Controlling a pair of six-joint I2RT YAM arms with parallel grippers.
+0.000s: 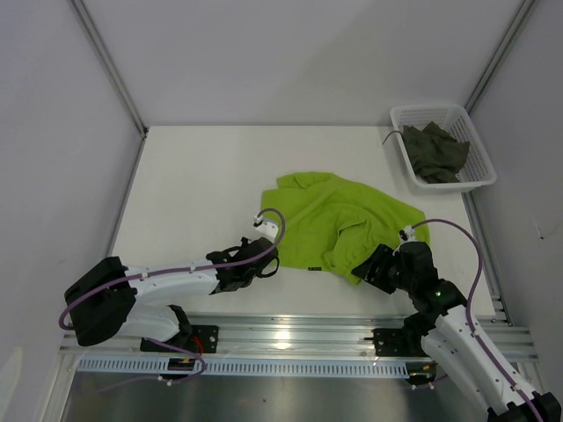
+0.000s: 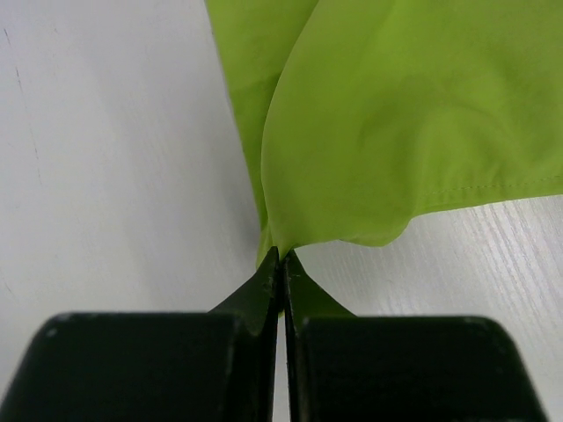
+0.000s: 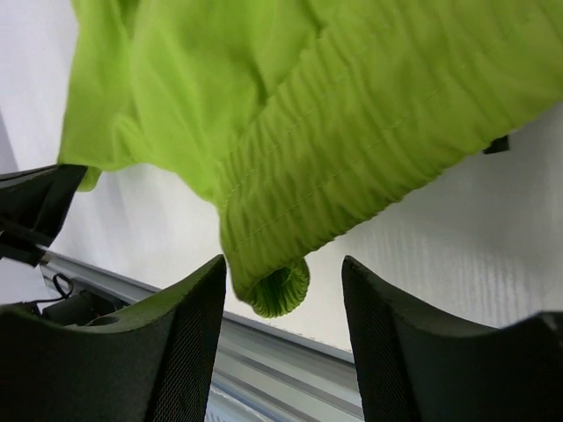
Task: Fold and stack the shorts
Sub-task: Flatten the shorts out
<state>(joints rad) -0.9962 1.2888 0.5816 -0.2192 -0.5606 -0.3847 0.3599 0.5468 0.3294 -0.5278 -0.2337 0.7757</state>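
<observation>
Top external view, nearest edge first: the left gripper (image 1: 273,260) lies low on the table (image 1: 193,193) at the near left hem of the lime green shorts (image 1: 343,220). Its wrist camera shows the fingers pressed together, with a fold of that green cloth pinched between the tips. To the right, the right gripper (image 1: 376,266) sits at the shorts' near right corner. Seen from its wrist, the jaws stand apart, and the rolled end of the gathered elastic waistband hangs in the gap, not clamped. Beyond both grippers the green shorts spread rumpled across the middle of the table. Farthest off, in the far right corner, the dark olive-grey shorts (image 1: 435,151) lie crumpled inside the white mesh basket (image 1: 483,179).
</observation>
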